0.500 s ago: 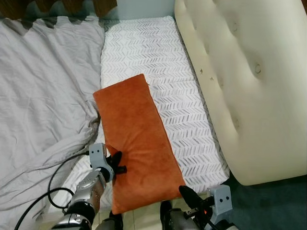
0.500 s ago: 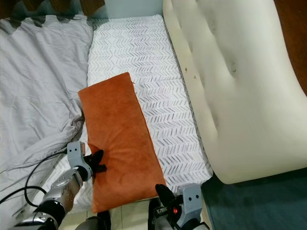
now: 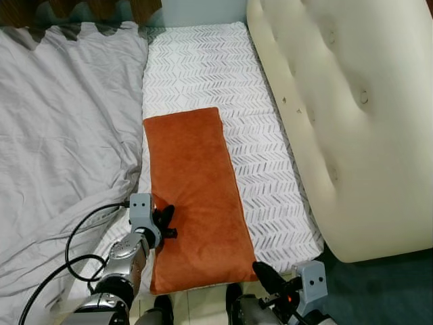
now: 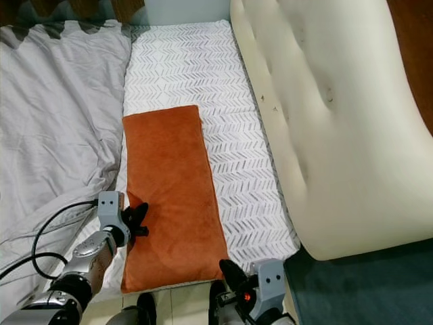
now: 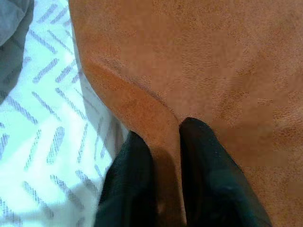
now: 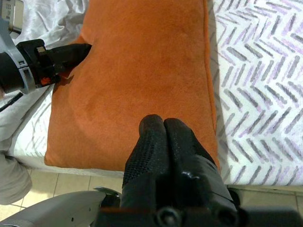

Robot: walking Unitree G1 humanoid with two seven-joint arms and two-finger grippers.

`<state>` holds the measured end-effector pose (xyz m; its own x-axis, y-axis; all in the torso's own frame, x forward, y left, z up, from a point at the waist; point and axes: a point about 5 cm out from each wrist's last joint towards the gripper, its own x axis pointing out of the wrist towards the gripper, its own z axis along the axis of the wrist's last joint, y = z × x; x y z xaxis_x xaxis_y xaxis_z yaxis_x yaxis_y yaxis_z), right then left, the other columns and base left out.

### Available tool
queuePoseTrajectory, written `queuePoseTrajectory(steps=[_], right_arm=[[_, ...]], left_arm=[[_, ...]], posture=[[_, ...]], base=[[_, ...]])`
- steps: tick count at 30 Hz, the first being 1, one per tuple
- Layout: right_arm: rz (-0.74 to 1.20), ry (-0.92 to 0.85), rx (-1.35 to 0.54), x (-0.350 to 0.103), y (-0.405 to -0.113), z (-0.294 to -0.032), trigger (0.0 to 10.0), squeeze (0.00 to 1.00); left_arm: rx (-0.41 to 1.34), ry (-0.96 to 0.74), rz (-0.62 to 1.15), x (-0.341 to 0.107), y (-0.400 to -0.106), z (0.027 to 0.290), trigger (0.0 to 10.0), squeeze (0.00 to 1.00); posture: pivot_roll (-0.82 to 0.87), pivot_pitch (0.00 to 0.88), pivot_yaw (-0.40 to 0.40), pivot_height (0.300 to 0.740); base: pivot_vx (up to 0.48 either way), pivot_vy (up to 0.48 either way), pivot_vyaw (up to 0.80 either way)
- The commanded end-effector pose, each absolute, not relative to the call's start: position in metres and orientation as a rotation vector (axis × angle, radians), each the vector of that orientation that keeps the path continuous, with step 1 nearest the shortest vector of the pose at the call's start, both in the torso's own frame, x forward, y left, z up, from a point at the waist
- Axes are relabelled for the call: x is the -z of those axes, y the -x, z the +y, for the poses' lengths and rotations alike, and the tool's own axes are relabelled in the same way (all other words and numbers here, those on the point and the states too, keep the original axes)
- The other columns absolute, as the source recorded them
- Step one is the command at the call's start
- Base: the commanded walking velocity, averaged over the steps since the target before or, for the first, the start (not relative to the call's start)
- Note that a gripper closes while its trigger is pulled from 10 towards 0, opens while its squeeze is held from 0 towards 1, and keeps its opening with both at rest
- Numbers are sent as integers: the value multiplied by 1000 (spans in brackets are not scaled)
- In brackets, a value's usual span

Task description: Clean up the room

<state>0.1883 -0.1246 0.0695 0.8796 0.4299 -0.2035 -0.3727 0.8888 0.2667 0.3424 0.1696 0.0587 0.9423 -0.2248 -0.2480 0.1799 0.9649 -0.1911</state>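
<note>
Pillow: a long rectangular orange pillow with a velvety nap is lying lengthwise on the bed, its near end reaching the mattress edge.
Pillow surface: a fold is puckering up along its left edge where it is being pinched.
Left gripper: the left gripper is gripping that left edge, its fingers pressing narrowly on the raised fold of fabric.
Right gripper: the right gripper is hovering just off the pillow's near end, fingers pressed together and holding nothing.
Sheet: white with a grey chevron print.
Duvet: a rumpled grey duvet is lying beside the pillow on the left.
Headboard: a cream tufted headboard is running along the right.
</note>
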Motion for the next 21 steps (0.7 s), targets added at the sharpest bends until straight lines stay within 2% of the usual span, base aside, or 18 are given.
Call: queuePoseTrajectory(steps=[1,11,13,17,21], right_arm=[[303,-230,-407,-61,-183,-128,10000,0],[306,-247,-409,-59,-185,-127,10000,0],[305,-256,-397,-55,-198,-128,10000,0],[291,-228,-391,-54,-207,-129,10000,0],[198,-215,-369,-55,-242,-128,10000,0]], left_arm=[[224,132,314,-48,-335,170,10000,1000],[296,-58,194,-72,-343,185,10000,1000],[316,-120,99,-89,-344,195,10000,1000],[336,-138,45,-96,-340,195,10000,1000],[393,-86,-73,-111,-313,175,10000,1000]], posture=[[-222,415,-99,740],[-205,415,-91,740],[-184,416,-85,740],[-142,418,-76,740],[-47,425,-55,740]], base=[[0,0,0],[0,0,0],[0,0,0],[0,0,0],[0,0,0]])
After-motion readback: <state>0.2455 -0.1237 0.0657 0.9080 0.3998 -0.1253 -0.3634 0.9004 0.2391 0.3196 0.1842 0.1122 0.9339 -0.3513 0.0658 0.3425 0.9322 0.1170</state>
